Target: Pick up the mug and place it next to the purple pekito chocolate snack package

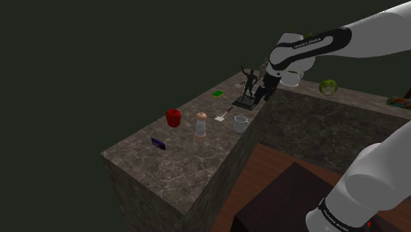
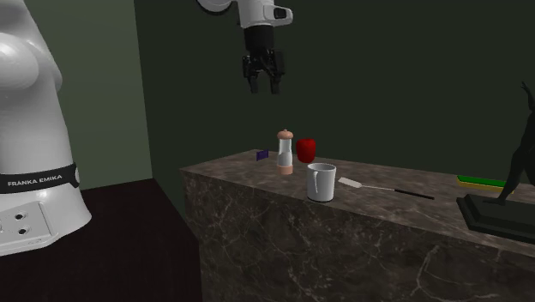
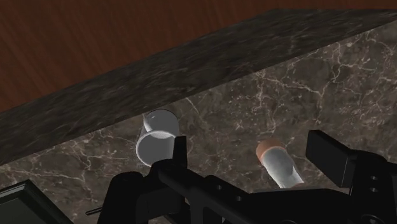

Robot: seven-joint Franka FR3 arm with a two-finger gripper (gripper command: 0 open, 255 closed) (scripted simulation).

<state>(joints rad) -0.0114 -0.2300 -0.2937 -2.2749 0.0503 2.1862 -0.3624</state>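
A pale mug (image 1: 240, 124) (image 2: 321, 182) (image 3: 156, 137) stands upright near the marble counter's edge, its handle showing in the second exterior view. The small purple package (image 1: 157, 142) (image 2: 261, 155) stands on its edge farther along the counter, beyond a shaker and a red object. My black gripper (image 2: 263, 81) (image 1: 260, 94) (image 3: 250, 145) hangs well above the counter, open, with nothing between its fingers. In the wrist view the mug lies just outside one fingertip (image 3: 179, 147).
A clear shaker with a peach cap (image 1: 201, 125) (image 2: 285, 153) (image 3: 278, 164) and a red object (image 1: 173, 117) (image 2: 306, 150) stand between mug and package. A white spatula (image 1: 222, 115) (image 2: 377, 187), a dark statue (image 1: 247, 89) (image 2: 514, 189) and a green flat item (image 1: 218, 93) lie beyond.
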